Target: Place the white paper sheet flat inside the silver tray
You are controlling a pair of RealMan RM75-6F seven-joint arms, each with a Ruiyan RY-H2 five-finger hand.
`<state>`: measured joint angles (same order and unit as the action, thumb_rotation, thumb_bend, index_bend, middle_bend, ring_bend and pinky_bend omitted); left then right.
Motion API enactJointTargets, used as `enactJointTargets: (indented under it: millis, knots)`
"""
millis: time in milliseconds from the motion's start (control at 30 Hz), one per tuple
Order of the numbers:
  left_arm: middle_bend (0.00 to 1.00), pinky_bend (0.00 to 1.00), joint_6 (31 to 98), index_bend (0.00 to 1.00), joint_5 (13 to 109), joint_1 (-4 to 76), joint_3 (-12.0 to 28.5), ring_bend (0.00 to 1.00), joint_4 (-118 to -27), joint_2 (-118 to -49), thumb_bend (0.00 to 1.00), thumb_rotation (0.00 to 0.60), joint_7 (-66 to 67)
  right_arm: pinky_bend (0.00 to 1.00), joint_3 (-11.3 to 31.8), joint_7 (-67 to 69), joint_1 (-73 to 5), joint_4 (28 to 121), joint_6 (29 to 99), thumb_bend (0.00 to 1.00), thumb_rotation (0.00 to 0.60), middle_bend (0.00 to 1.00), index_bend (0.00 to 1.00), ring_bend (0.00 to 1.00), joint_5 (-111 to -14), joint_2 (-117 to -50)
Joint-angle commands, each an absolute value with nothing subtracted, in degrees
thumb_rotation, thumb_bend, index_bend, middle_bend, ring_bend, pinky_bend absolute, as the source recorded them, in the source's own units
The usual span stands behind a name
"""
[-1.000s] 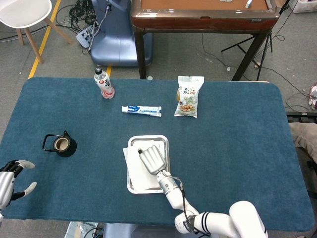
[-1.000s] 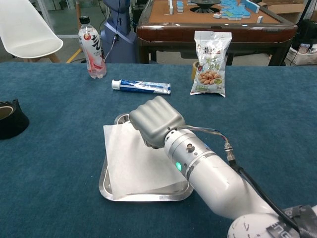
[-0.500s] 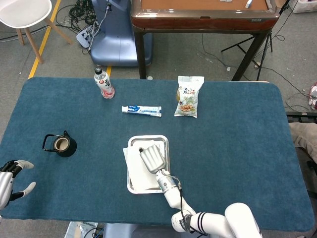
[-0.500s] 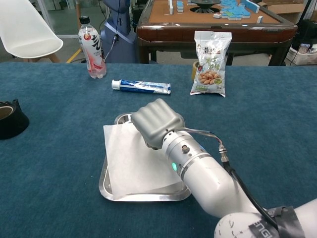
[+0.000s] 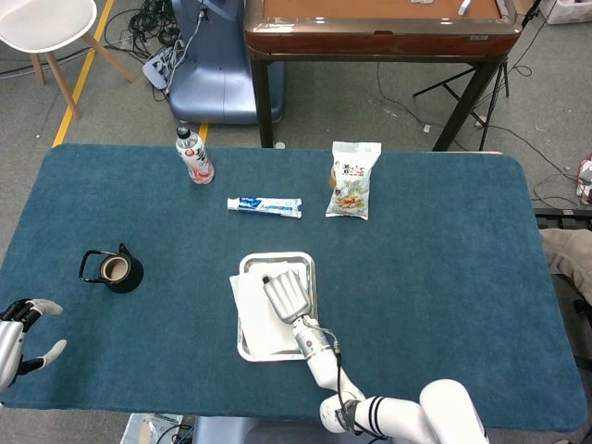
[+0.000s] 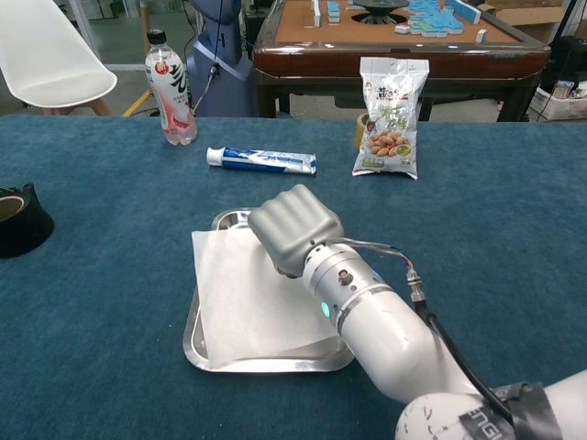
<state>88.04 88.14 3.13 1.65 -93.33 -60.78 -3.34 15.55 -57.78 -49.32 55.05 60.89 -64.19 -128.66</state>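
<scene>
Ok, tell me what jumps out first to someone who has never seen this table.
The right hand, fingers curled, sits over the white paper, which lies in the silver tray at the near middle of the blue table, its left edge spilling over the rim. Behind stand a bottle, a toothpaste tube and a snack bag. The left hand waits at the far left edge.

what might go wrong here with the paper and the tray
1. The white paper sheet overhangs the silver tray's left rim, so it may stay propped rather than flat.
2. The right hand is over the sheet; whether it touches is unclear. Drawing back could drag the paper further out.
3. A hard press might shift the tray.
</scene>
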Motion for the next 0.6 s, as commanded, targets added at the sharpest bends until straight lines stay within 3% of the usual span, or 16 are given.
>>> enactJointTargets:
  millis: [33,600]
  knots:
    - [0.36,0.44,88.04,0.40,88.13,3.14,1.67,0.26,-93.35,-60.79,0.20,0.600,-3.32,1.00,15.57,-57.86,-49.29,55.01,60.88,0.97,0.600,1.00,0.38,1.00,-64.14,-128.64]
    - [0.36,0.44,87.92,0.40,88.10,3.16,1.67,0.26,-93.36,-60.86,0.20,0.600,-3.27,1.00,15.88,-59.24,-48.54,54.99,61.60,0.97,0.600,1.00,0.38,1.00,-63.21,-128.39]
